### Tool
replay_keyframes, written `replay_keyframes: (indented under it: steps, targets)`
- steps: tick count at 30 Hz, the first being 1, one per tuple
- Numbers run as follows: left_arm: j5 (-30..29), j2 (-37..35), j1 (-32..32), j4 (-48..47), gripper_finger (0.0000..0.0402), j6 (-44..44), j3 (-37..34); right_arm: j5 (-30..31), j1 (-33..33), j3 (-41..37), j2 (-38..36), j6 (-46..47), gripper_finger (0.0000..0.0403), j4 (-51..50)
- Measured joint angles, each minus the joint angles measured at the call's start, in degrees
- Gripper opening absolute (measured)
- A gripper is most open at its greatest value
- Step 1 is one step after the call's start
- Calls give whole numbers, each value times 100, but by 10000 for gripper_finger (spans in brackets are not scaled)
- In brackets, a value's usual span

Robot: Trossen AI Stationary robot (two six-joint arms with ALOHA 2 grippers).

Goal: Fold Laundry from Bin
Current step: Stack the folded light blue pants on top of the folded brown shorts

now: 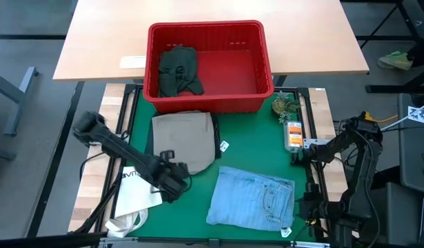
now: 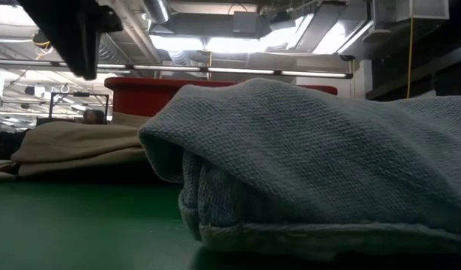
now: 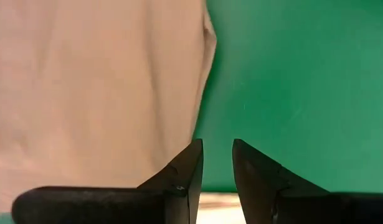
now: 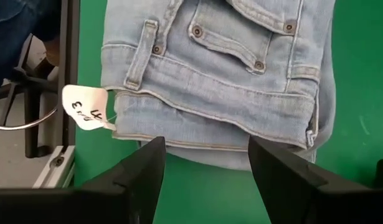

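Green piece (image 1: 179, 69) lies crumpled in the bin (image 1: 209, 105), far left: soft, light, best pinched at an edge. Folded khakis (image 1: 184, 140) and jeans (image 1: 251, 197) rest nearer. Left gripper (image 3: 217, 163) narrowly parted, empty; right gripper (image 4: 207, 163) spread wide, empty

Green mat (image 1: 246, 155) covered the work area, with a light wooden table (image 1: 198, 27) sitting at the far side. A white tote bag (image 1: 132, 193) lay at the near left corner. Over on the right edge there was an orange-labelled bottle (image 1: 294, 135) and a small greenish clump (image 1: 285, 105) just beyond it.
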Motion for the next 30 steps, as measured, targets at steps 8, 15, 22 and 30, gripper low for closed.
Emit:
replay_keyframes:
  steps: [8, 15, 22, 30]
  targets:
    - [33, -1750, -65, 5525, 82, -642, -2841, 199, 0, 0, 0, 9, 232, 4]
    - [-158, -1741, -22, 8085, 82, -1000, -3690, 199, 0, 0, 0, -32, 232, 8]
    - [-280, -1736, 60, 7997, 97, -938, -3712, 99, 0, 0, 0, -34, 232, 15]
    - [-264, -1505, 177, 8006, 191, -1794, -3710, 94, 0, 0, 1, -37, 232, 6]
